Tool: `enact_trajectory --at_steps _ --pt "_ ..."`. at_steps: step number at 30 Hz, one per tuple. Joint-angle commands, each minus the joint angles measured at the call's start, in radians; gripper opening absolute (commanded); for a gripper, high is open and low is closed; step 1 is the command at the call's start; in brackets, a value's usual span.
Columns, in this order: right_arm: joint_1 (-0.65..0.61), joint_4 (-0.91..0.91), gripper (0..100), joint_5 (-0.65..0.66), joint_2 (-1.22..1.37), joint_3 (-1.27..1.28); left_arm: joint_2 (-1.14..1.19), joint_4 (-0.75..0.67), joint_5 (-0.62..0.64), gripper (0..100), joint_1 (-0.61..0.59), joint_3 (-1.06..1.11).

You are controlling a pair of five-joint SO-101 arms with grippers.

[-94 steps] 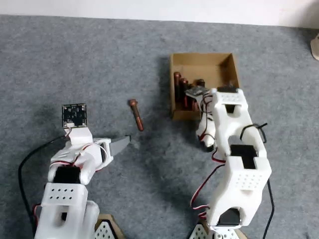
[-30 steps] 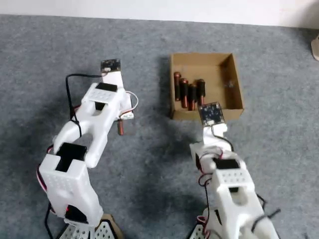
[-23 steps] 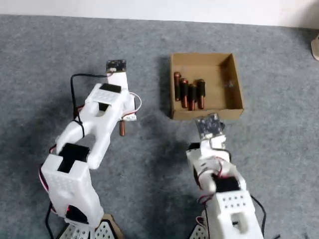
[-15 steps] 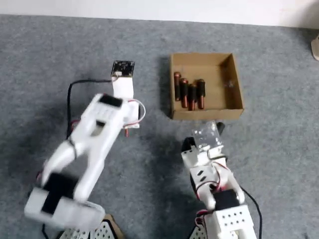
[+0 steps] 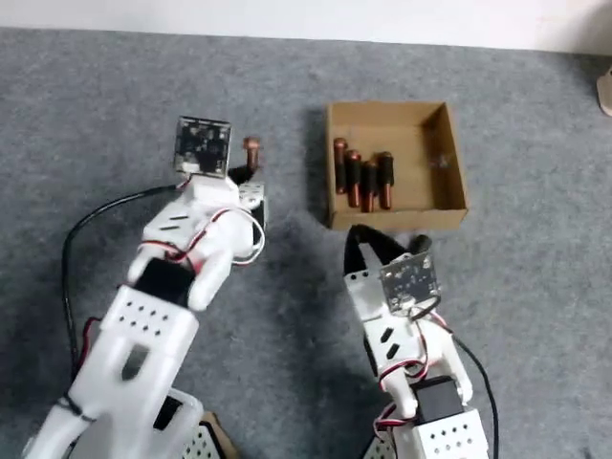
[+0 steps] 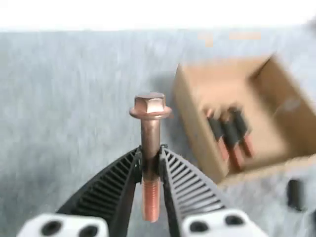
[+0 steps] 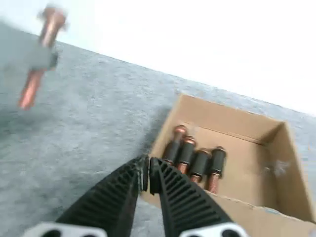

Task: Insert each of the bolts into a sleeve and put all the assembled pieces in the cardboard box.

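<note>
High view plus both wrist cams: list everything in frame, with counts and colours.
Hex-head copper metal bolt: 1, copper, held up in the left hand, left of the box in the high view.
Bolts seated in black sleeves: 4, copper and black, side by side in the box's left half.
Open cardboard box: 1, brown, on the carpet's far middle.
Short black cylinder, probably a loose sleeve: 1, black, on the carpet outside the box's near wall.
Grey carpet: 1, grey, covers the table.
Left hand: 1, black fingers, shut on the bolt's shank.
Right hand: 1, black fingers, shut, empty, near the box's front wall.
</note>
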Motion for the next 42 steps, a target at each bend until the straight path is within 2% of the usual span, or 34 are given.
enact_trajectory --at_steps 1,6,8,13,16,22,27,29,31,35,39,42 --pt "-0.064 -0.016 0.5 0.002 -0.018 0.137 -0.087 -0.034 -0.008 1 0.082 -0.064" --pt "-0.101 -0.019 0.5 0.002 -0.018 0.137 -0.097 -0.041 -0.009 1 0.159 -0.076" --pt "-0.101 -0.033 0.5 0.003 -0.018 0.137 -0.097 -0.086 -0.006 1 0.183 -0.067" --pt "-0.096 -0.166 0.5 0.009 -0.018 0.137 -0.097 -0.193 -0.009 1 0.183 -0.036" --pt "-0.097 -0.220 0.5 0.011 -0.013 0.137 -0.097 -0.207 -0.009 1 0.183 -0.042" --pt "-0.099 -0.220 0.5 0.009 -0.012 0.137 -0.107 -0.252 -0.008 1 0.193 -0.059" --pt "-0.091 -0.217 0.5 0.009 -0.013 0.137 -0.222 -0.250 -0.005 1 0.189 -0.022" --pt "-0.018 -0.154 0.5 0.009 -0.008 0.137 -0.288 -0.249 -0.005 1 0.183 0.031" --pt "0.081 -0.047 0.5 0.011 -0.018 0.137 -0.367 -0.218 -0.005 1 0.182 0.105" --pt "0.197 0.105 0.6 0.014 -0.018 0.137 -0.550 -0.046 -0.006 1 0.116 0.265" --pt "0.257 0.202 0.6 0.089 -0.018 0.134 -0.760 0.089 -0.005 1 -0.042 0.449" --pt "0.275 0.289 0.6 0.091 -0.007 0.085 -0.947 0.161 -0.005 1 -0.140 0.590"
